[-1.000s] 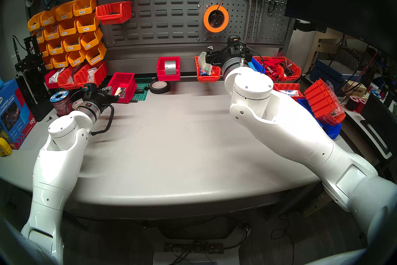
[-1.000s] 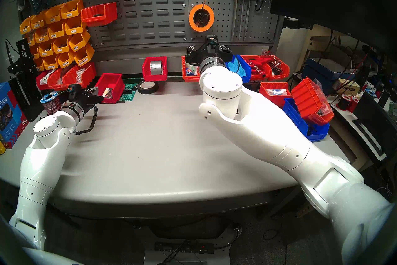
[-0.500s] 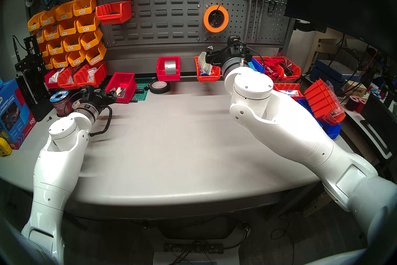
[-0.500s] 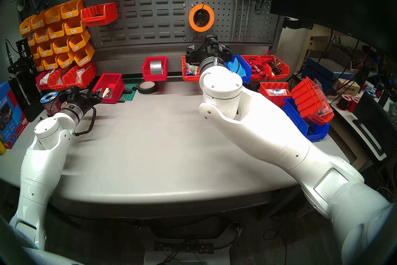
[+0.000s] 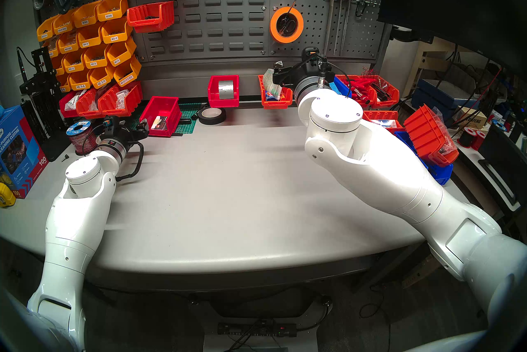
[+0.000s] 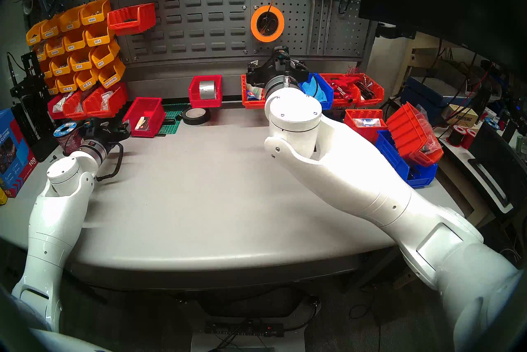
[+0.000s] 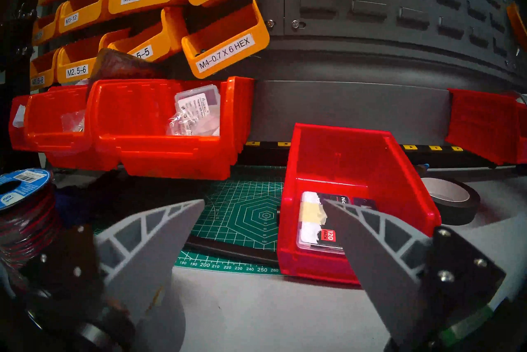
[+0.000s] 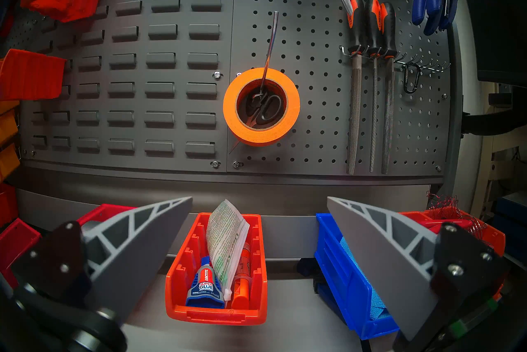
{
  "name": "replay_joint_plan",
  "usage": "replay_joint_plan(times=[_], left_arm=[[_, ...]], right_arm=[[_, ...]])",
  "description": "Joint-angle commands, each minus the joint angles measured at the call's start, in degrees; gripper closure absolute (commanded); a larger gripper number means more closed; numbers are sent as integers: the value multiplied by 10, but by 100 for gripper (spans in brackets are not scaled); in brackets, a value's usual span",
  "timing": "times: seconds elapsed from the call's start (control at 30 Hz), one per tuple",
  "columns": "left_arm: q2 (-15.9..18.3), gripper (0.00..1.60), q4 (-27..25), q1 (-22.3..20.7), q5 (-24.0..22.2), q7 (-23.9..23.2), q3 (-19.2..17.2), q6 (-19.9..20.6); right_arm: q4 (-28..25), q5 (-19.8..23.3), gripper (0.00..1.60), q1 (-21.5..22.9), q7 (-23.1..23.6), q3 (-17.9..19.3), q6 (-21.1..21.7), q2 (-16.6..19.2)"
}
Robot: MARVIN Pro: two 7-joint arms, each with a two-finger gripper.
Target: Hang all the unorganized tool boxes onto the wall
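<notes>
left wrist view: left gripper (image 7: 263,201) is hanging with its two grey ribbed fingers apart, holding nothing, just short of the plain red plastic bin (image 7: 399,180) sitting near the table's (image 5: 242,186) back-left corner on a green gridded mat (image 7: 251,217). right gripper (image 8: 259,198) is also spread wide and empty over the long orange ribbed bin (image 8: 182,277), which is sitting against the slotted grey metal wall (image 5: 222,0) at the smooth grey table's back edge.

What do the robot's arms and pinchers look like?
Both arms are glossy white with rounded joints and small dark screws. Each ends in a silver ring and a black wrist. The left tool and the right tool have grey, pointed, ribbed fingers. A black braided cable loops beside the left wrist.
</notes>
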Motion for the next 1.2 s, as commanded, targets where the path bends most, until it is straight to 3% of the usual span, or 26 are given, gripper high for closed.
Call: replay_joint_plan(times=[0.0,0.63,0.9,1.17], left_arm=[[-4,25,15,-27,-6,-25,3,-38],[-10,43,109,-78,-5,-55,22,-95],[-13,32,127,-85,-7,-64,28,-103],[-18,40,137,-94,-10,-71,37,-102]], right_arm=[[-4,-4,0,9,0,2,1,-1],[-4,-4,0,9,0,2,1,-1],[-4,-4,0,9,0,2,1,-1],[-4,-4,0,9,0,2,1,-1]])
